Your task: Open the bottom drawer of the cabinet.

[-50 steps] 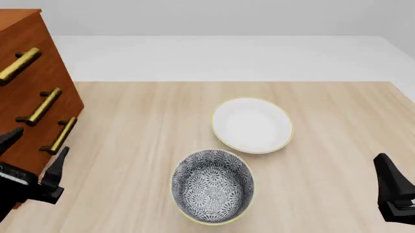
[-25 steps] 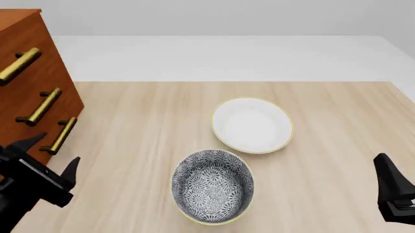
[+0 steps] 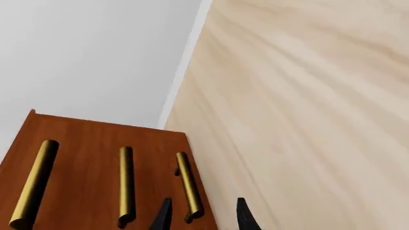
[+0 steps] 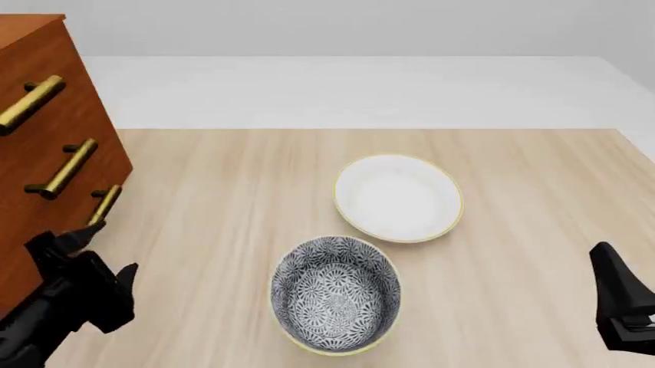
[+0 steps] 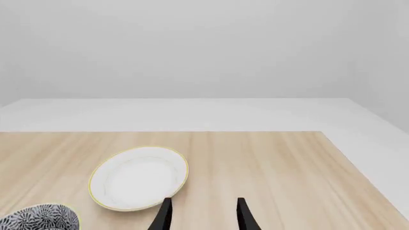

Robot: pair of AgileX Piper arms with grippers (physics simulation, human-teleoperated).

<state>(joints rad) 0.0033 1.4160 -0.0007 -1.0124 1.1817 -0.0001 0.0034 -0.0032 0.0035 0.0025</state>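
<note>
The cabinet is a reddish-brown chest at the far left of the table, with three brass bar handles. The bottom drawer looks closed; its handle is the lowest one. My left gripper is open, right in front of that handle's lower end. In the left wrist view the bottom drawer shows its handle, whose near end lies between the spread fingers of my left gripper, not clamped. My right gripper is open and empty at the right front edge; the right wrist view shows it too.
A white bowl sits at the table's middle right. A dark patterned bowl stands in front of it, to the right of my left gripper. The two upper handles lie above the bottom one.
My left gripper has moved right and forward, from beside the cabinet's lower front to in front of the bottom handle's end. The right arm has not moved.
</note>
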